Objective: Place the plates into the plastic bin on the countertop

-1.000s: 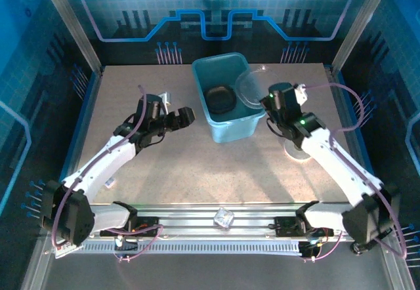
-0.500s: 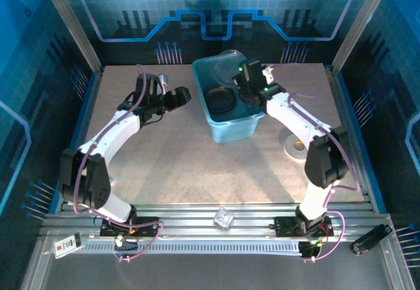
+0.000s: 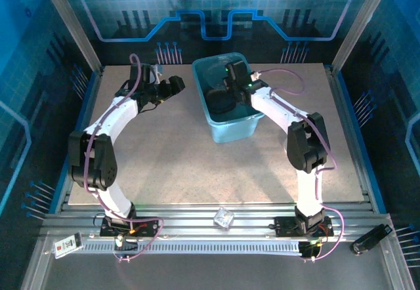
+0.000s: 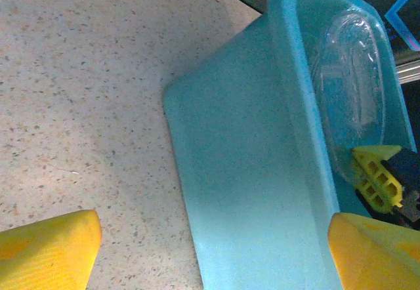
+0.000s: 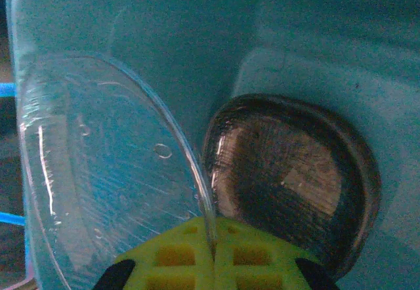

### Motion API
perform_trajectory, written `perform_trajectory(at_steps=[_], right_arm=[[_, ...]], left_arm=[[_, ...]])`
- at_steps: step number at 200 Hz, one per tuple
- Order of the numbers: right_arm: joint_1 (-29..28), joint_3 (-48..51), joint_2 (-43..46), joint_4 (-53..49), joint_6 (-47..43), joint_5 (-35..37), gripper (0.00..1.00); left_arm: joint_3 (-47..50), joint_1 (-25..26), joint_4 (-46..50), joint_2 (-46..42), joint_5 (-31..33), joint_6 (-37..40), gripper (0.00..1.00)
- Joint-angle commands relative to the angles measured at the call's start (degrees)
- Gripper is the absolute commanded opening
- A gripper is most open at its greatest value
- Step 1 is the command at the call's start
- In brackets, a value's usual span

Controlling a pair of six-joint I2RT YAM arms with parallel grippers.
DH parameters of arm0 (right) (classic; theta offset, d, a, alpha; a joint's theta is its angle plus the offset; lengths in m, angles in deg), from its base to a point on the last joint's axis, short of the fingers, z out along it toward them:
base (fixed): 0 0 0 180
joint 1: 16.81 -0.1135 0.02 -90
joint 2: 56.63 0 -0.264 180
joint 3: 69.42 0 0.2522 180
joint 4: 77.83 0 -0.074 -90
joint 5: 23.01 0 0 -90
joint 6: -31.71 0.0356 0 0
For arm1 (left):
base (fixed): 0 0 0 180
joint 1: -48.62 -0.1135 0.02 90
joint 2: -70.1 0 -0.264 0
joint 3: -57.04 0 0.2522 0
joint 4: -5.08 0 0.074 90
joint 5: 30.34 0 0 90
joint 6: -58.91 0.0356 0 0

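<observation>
1. Teal plastic bin stands at the far middle of the beige speckled counter.
2. Reaching down inside the bin, the right pincer has its yellow fingers pressed together on the rim of a clear plate, which stands on edge near the bin's wall.
3. Just beside it, a smoky brown plate lies flat on the bin's floor.
4. Off the bin's left side, the left pincer hovers with fingers spread wide, holding nothing.

No legible text or labels
</observation>
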Motion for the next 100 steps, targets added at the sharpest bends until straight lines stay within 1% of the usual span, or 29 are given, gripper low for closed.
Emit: perform_trajectory(at_steps=[1, 75, 100], right_arm=[[-1.59, -2.47, -2.68, -3.66, 3.34, 0.86, 0.0], [-3.47, -3.91, -5.42, -9.19, 8.8, 3.28, 0.0], [-3.97, -3.48, -6.66, -9.47, 10.81, 4.15, 0.0]], left_arm=[[-1.05, -1.03, 1.55, 0.68, -2.18, 1.83, 0.9], [-0.85, -2.36, 3.85, 0.37, -3.48, 3.34, 0.9], [-0.26, -2.71, 4.22, -0.42, -3.57, 3.54, 0.9]])
